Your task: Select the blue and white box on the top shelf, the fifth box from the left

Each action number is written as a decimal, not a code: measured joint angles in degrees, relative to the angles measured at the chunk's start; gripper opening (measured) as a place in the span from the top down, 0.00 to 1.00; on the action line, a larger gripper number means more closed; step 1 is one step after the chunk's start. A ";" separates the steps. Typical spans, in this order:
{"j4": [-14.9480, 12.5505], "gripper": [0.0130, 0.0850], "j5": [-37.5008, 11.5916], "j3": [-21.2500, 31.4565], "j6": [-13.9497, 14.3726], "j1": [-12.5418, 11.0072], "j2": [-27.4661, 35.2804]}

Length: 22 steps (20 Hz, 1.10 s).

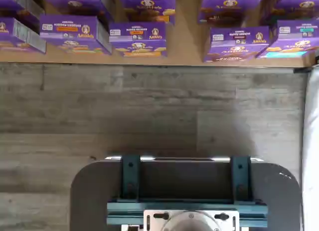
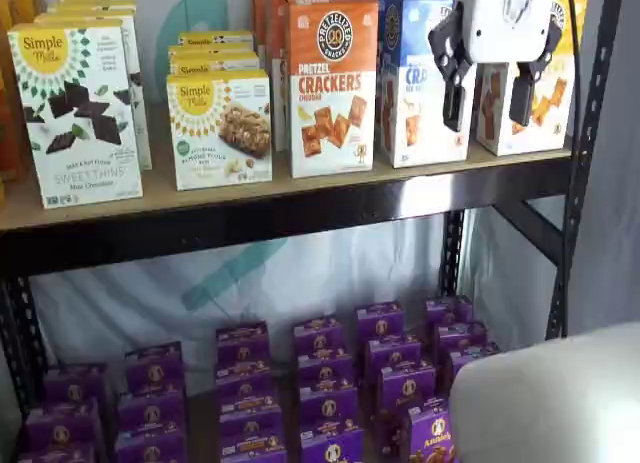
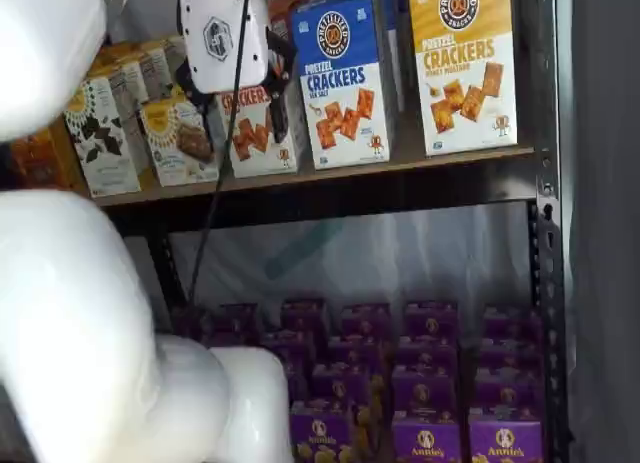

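The blue and white box [image 2: 410, 103] stands on the top shelf [image 2: 250, 198] between an orange same-brand box and a yellow-topped box; it also shows in a shelf view [image 3: 345, 83]. My gripper [image 2: 489, 118] hangs in front of the shelf, before the blue box's right edge and the yellow-topped box [image 2: 550, 113]. A plain gap shows between its two black fingers [image 2: 452, 98], and they hold nothing. In a shelf view the gripper [image 3: 277, 93] shows side-on, left of the blue box. The wrist view shows neither the box nor the fingers.
An orange cheddar box [image 2: 332, 83] and Simple Mills boxes [image 2: 75, 113] share the shelf. Several purple boxes [image 2: 320, 383] fill the level below and show in the wrist view [image 1: 137, 39]. A black upright [image 2: 585, 153] stands right. The white arm [image 3: 60, 313] fills the near left.
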 joint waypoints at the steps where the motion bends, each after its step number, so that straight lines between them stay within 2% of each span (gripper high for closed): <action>1: 0.73 0.00 0.78 -0.36 -0.26 -0.64 0.45; 2: 3.43 0.00 3.42 -1.61 -1.18 -3.20 1.96; 3: 4.99 0.00 4.68 -2.11 -1.74 -4.49 2.66; 6: 5.41 0.00 4.78 -2.18 -1.96 -4.70 2.80; 9: 4.69 0.00 4.01 -2.04 -1.94 -4.21 2.86; 16: 0.41 0.00 -0.94 -1.14 -1.57 -1.68 2.41; 22: -0.75 0.00 -6.48 -1.59 -2.64 -2.32 3.58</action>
